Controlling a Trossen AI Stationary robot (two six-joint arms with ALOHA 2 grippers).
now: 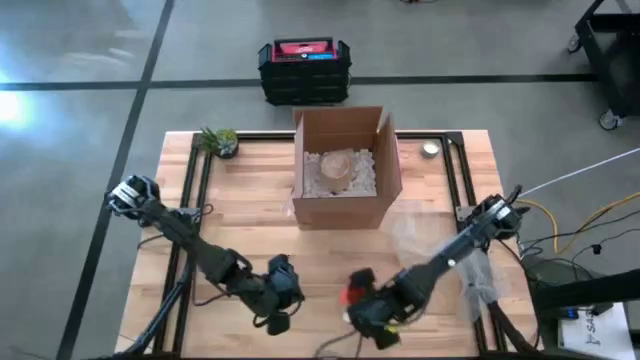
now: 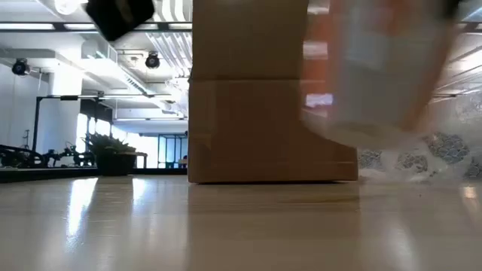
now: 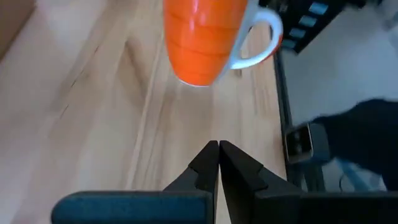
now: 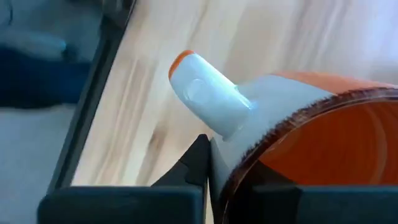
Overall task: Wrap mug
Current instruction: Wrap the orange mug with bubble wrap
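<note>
Mug (image 3: 208,37): orange glazed ceramic; rigid, slippery, breakable.
Hold: rim wall, beside handle (image 4: 208,93).
Right gripper (image 1: 372,312): clamped on mug rim.
Left gripper (image 3: 218,155): closed, empty.

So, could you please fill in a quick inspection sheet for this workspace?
Surface: wooden table, black rails along its sides.
Job's things: orange mug with a white handle, held off the table; clear wrap lying by the right arm.
Clutter: open cardboard box with filler; small potted plant.
Grippers: left gripper jaws shut, empty, near the front edge; right gripper clamped on the mug's rim.
Cables: bundle off the table's right side.
Surroundings: black crate on the floor.
</note>
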